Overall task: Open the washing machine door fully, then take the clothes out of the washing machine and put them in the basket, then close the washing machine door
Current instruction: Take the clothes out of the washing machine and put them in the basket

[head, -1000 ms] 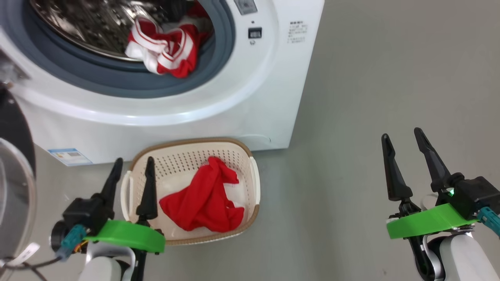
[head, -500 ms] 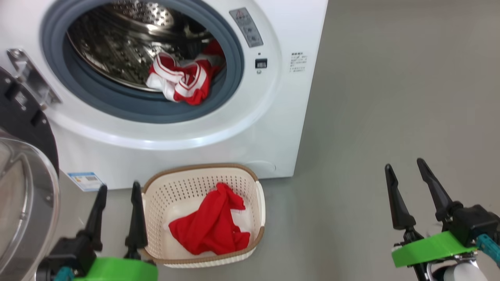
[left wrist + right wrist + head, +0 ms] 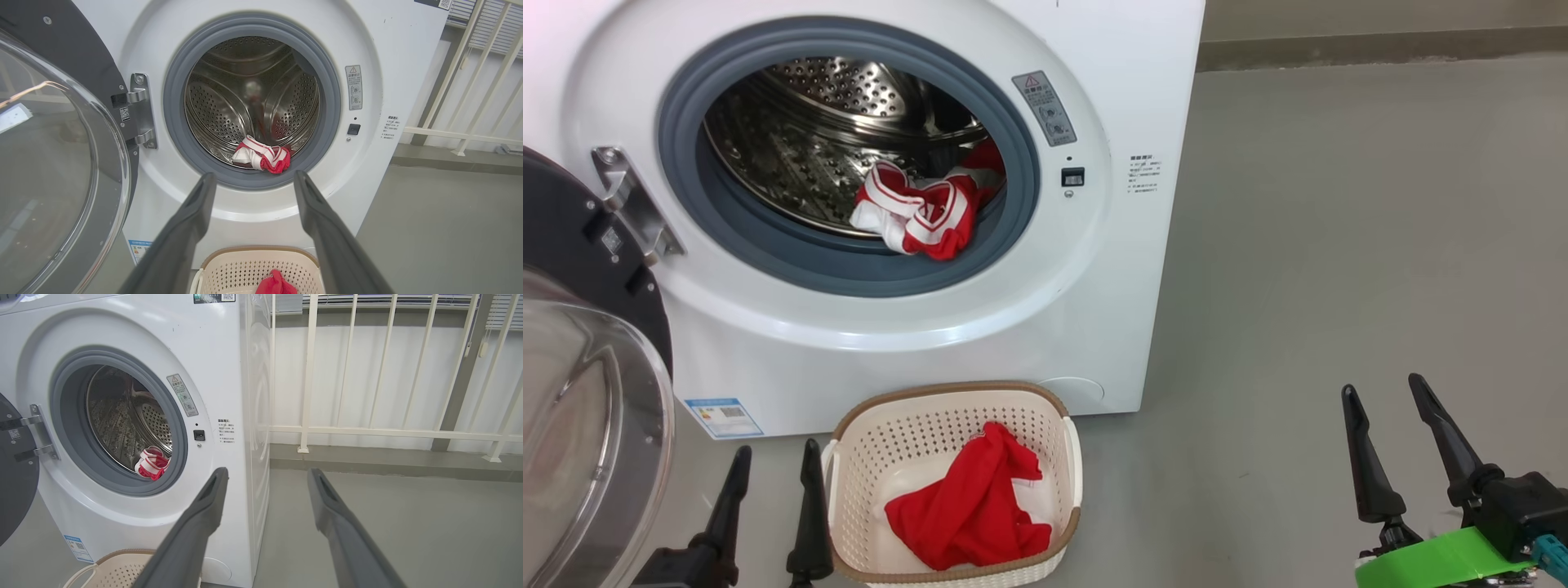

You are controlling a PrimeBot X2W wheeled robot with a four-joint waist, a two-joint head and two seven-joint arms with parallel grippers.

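Observation:
The white washing machine [image 3: 1111, 269] stands with its black, glass-bowled door [image 3: 580, 425] swung open to the left. A red garment with white stripes [image 3: 923, 219] lies at the drum's front lip, also seen in the left wrist view [image 3: 263, 157] and the right wrist view [image 3: 152, 465]. A plain red garment [image 3: 972, 510] lies in the cream basket [image 3: 849, 490] on the floor before the machine. My left gripper [image 3: 776, 457] is open and empty just left of the basket. My right gripper [image 3: 1384, 392] is open and empty over bare floor at the right.
Grey floor stretches to the right of the machine. A white railing [image 3: 367, 430] and a low kerb [image 3: 388, 459] run along the back wall. The open door [image 3: 49, 163] bulges into the space left of the basket.
The head camera has tilted up, so the drum opening shows in full and both grippers sit lower in the picture. Both grippers stay open and the garments lie as before.

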